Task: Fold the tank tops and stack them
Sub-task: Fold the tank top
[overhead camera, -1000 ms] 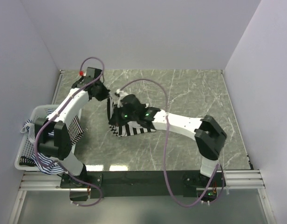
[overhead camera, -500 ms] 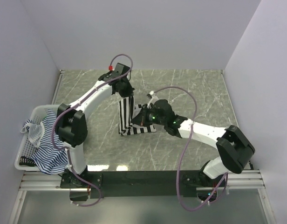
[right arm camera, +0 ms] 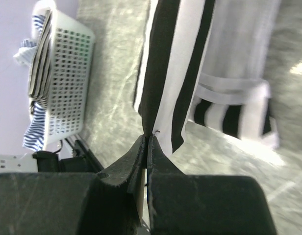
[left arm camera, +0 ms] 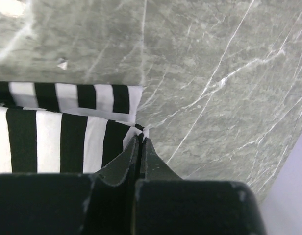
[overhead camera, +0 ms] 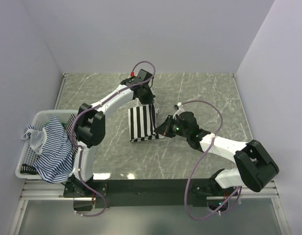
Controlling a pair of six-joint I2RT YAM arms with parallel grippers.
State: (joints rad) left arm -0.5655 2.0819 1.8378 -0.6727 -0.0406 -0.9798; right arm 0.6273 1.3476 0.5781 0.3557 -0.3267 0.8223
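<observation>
The folding of the bold black-and-white striped cloth tank top [overhead camera: 142, 123] is judged to be the step in hand. The top is laid near the middle of the grey marbled surface [overhead camera: 205, 93] as a broad, nearly square panel, with one layer doubled over another.

Its far right corner is clamped by the left jaws, which are seen pressed together on the cloth in the left wrist view. Its near right edge is pinched by the right jaws, which are likewise shut on a fold of the fabric that appears raised off the surface.

For the next move, both held points would need to be carried across together so that the edges are matched. The grip would have to be kept until the cloth is laid flat. Only then could the jaws be parted and drawn clear without the fold being dragged open.

One bold-striped top is counted on the surface. One white plastic mesh basket [overhead camera: 43, 113] is counted at the left edge. Thin blue-and-white striped cloth [overhead camera: 55, 147] is heaped in it and draped over its rim. How many tops are in that heap cannot be told. No finished stack is seen.
</observation>
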